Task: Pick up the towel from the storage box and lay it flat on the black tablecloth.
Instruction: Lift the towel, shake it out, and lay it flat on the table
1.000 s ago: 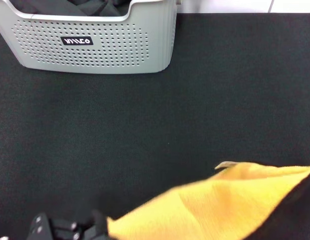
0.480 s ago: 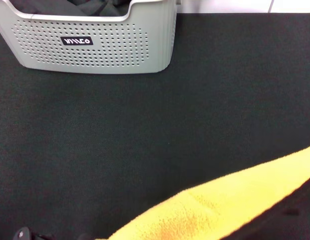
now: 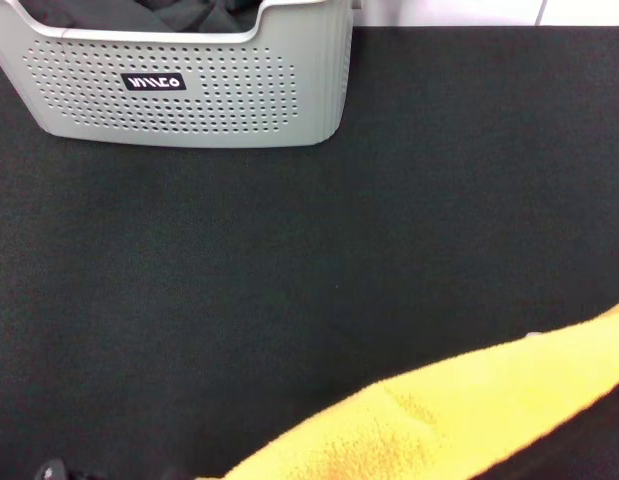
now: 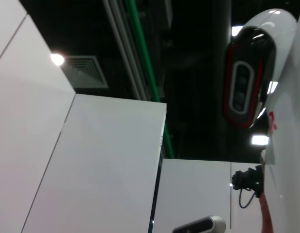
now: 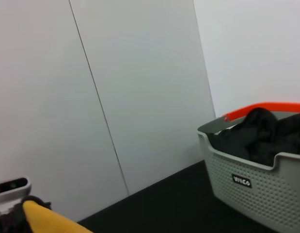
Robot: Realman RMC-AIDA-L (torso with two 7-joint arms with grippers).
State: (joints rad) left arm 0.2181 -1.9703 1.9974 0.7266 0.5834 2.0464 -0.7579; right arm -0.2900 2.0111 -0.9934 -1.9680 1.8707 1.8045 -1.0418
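Neither end effector's grip could be told, only a dark scrap of the left arm showing at the near left edge, while the towel stretched orange-yellow side up across the near right of the black tablecloth, well apart from the storage box holding a dark cloth bundle at far left.

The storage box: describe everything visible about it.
The storage box is a light grey-green plastic basket with rounded corners, its walls pierced by rows of small holes. A small black label with white lettering sits on its front wall. It stands upright on the black tablecloth at the far left of the head view, its top cut off by the frame. Dark cloth is bundled inside, and the right wrist view shows an orange strip along the far rim. No end effector touches it.
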